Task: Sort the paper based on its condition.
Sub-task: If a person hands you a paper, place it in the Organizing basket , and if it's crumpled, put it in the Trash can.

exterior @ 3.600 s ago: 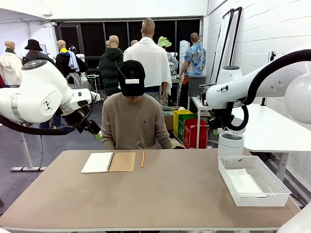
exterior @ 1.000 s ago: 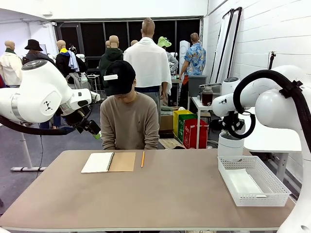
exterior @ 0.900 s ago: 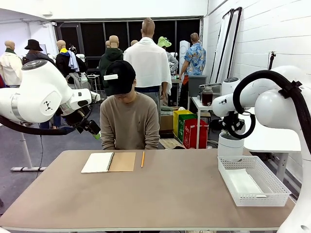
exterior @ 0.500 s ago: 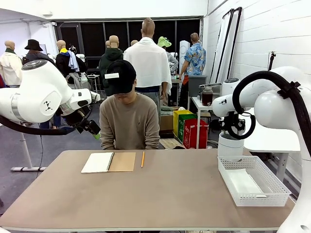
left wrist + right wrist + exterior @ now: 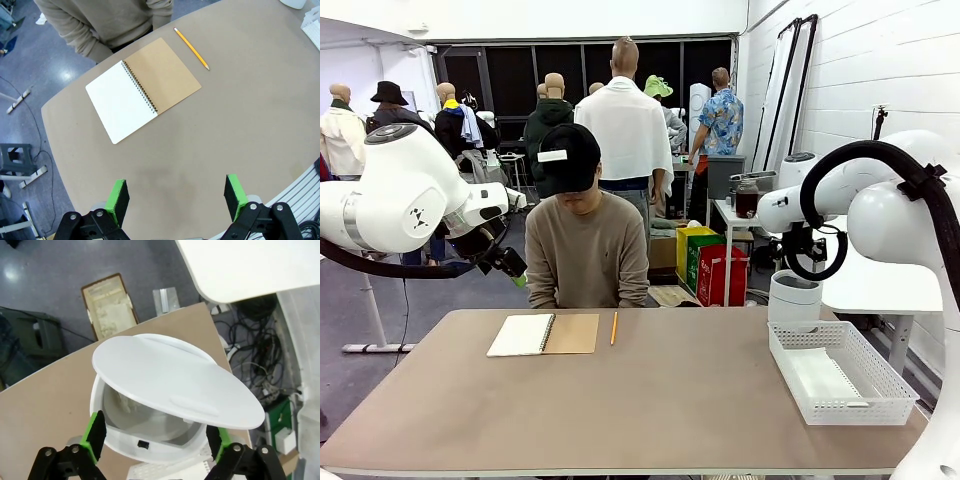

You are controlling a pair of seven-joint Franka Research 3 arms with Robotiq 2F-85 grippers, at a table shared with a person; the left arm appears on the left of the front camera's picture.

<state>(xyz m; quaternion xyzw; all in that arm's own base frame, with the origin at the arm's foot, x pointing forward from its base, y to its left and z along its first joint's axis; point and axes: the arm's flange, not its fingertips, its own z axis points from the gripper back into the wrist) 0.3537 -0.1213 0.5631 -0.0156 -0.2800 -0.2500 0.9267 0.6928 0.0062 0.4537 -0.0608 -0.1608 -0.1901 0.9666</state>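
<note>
Brown surface (image 5: 650, 400) carrying an open notebook (image 5: 543, 334) with a pencil (image 5: 614, 328) just beside it, near the seated person (image 5: 588, 250) at the far side. White mesh basket (image 5: 880, 378) at the right end, with a flat sheet of paper (image 5: 823, 377) lying inside. White bin (image 5: 150, 405) just behind the basket, lid (image 5: 175, 380) tilted open, something pale and crumpled visible inside. Right hand (image 5: 155, 432) spread wide and empty directly above the bin. Left hand (image 5: 175, 195) likewise spread and empty, held high over the near part of the surface, well apart from the notebook.
</note>
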